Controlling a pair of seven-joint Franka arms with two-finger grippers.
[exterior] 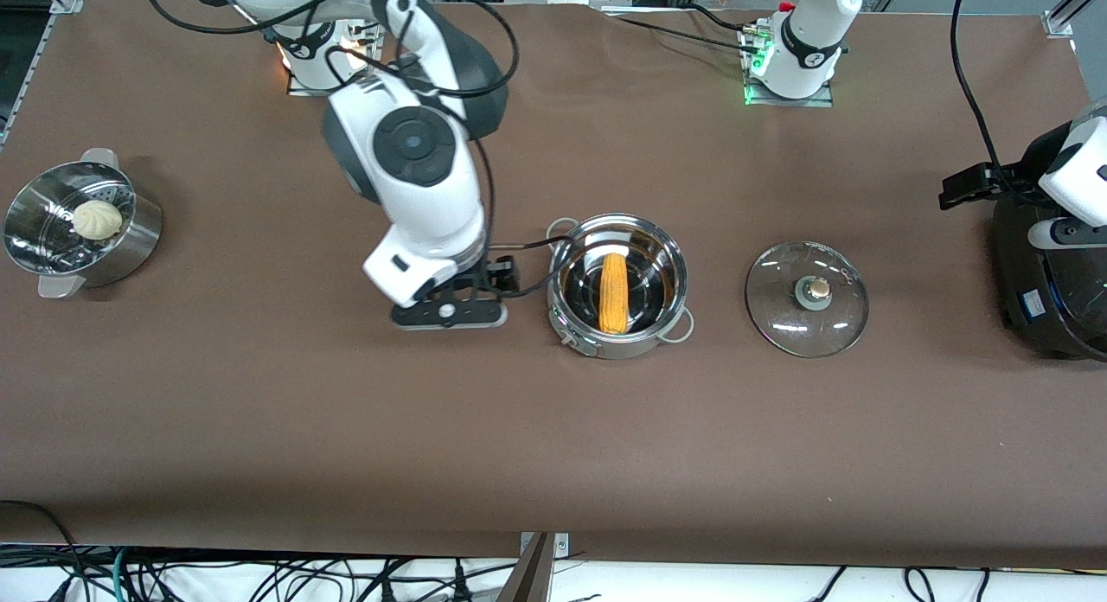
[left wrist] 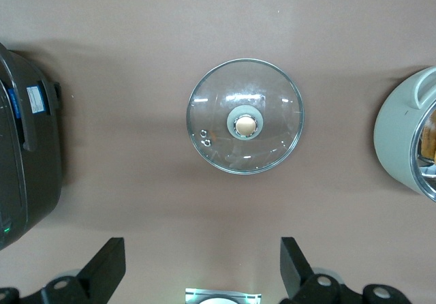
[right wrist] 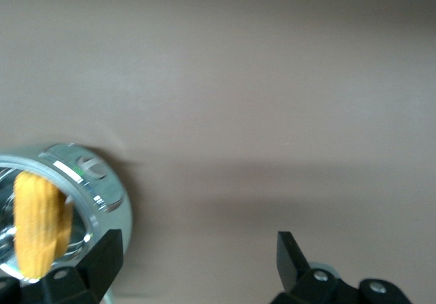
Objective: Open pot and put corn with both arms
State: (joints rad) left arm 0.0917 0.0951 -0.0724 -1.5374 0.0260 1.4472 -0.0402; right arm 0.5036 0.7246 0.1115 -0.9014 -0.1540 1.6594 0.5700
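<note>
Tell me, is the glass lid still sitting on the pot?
No, the glass lid lies flat on the table beside the pot, toward the left arm's end, and the corn lies in the open pot.

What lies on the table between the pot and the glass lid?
Nothing: between the pot and the glass lid there is only bare brown table, as the front view shows.

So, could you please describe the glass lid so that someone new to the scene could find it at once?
Start at the open steel pot mid-table, with the corn lying inside. Beside it, toward the left arm's end, the glass lid lies flat on the brown table. It is the only see-through disc, with a tan knob at its centre.
</note>
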